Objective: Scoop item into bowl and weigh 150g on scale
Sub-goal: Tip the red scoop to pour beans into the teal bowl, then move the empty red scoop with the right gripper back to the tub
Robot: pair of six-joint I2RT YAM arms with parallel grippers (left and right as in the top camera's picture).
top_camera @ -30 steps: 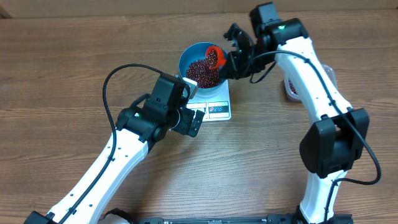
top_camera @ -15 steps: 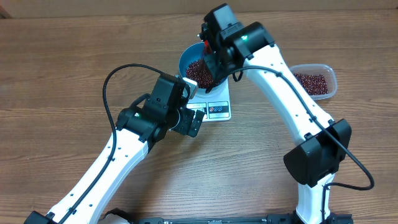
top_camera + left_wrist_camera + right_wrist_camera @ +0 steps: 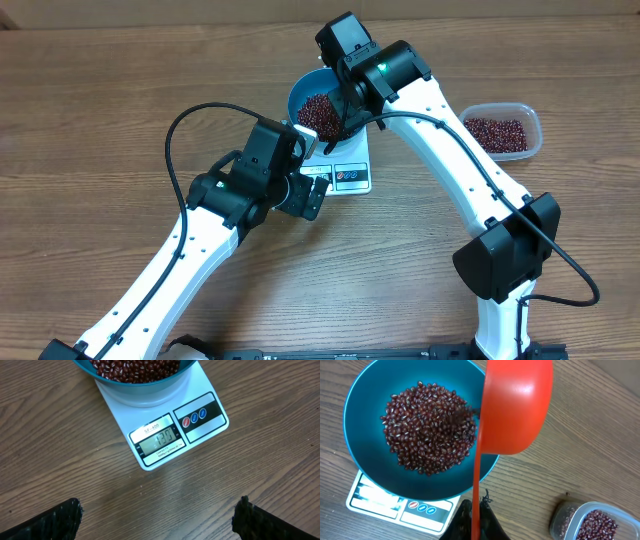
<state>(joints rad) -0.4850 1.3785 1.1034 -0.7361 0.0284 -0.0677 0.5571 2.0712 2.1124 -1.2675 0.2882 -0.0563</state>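
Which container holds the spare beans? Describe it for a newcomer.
Start at the white scale mid-table, carrying the blue bowl. Look toward the right edge of the overhead view: the tub sits alone on the wood there. Unlike the round blue bowl, it is clear and rectangular, holding a shallow layer of beans.

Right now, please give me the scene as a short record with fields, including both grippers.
bowl: blue, on the scale, holds beans
scale display: seems to read 130
scoop: red, tipped over the bowl
tub: clear, beans inside, apart from the scale
left gripper: open, empty, facing the scale
right gripper: shut on the scoop
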